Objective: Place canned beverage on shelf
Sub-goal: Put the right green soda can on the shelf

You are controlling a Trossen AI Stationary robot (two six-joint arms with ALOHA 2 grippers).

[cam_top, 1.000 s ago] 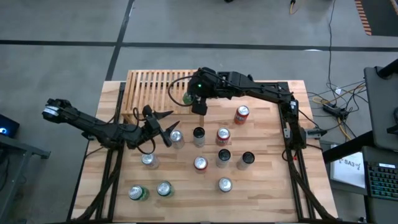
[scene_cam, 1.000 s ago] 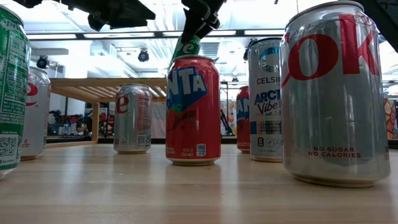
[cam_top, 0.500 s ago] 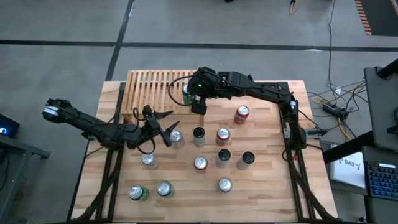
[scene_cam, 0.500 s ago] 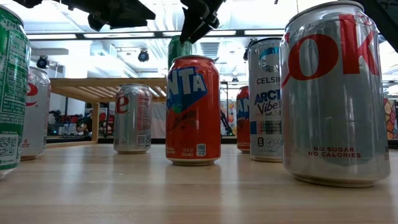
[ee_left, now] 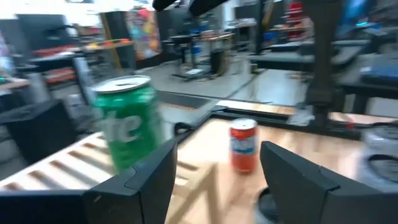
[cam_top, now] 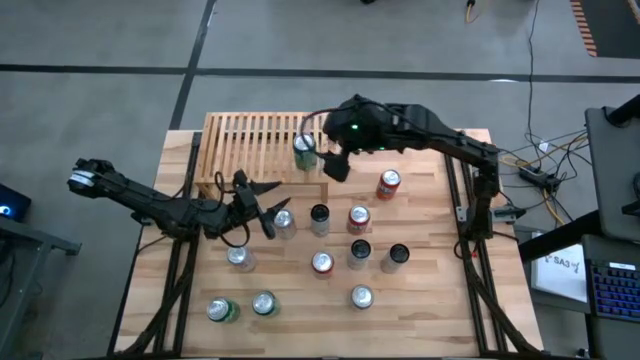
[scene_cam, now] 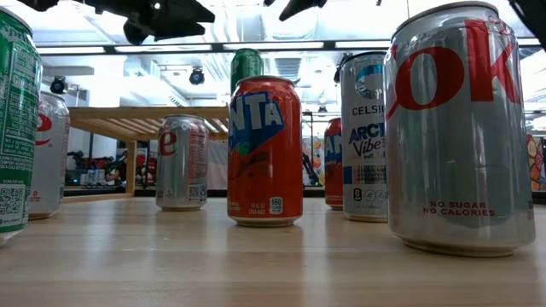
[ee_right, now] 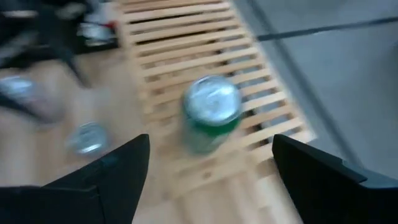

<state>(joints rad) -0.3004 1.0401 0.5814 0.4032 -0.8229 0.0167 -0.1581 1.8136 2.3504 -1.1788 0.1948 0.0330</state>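
1. Nearest the low camera, a silver cola can (scene_cam: 461, 128) fills the right of the frame, a green can (scene_cam: 17, 128) cuts the left edge, and an orange soda can (scene_cam: 264, 152) stands at centre on the wooden table (scene_cam: 256, 264).
2. In the overhead view, loose cans dot the lower and middle table (cam_top: 430, 300): a green-and-silver pair (cam_top: 222, 310) at lower left, a silver-topped can (cam_top: 361, 296) at lower centre, a dark-topped can (cam_top: 398, 254) to the right and a red can (cam_top: 388, 183) higher up.
3. The left gripper (cam_top: 268, 208) hovers at centre left, just beside a silver can (cam_top: 284, 222). Its fingers (ee_left: 143, 186) stand apart with nothing between them.
4. The shelf (cam_top: 250, 140) lies at the upper left of the table. A green can (cam_top: 304, 151) stands upright on its right end, resting on the slats.
5. The right gripper (cam_top: 336, 165) hangs just right of that green can, clear of it. Its fingers (ee_right: 106, 180) are spread wide and empty; the right wrist view looks down on the green can (ee_right: 211, 115) and the slats (ee_right: 186, 37).
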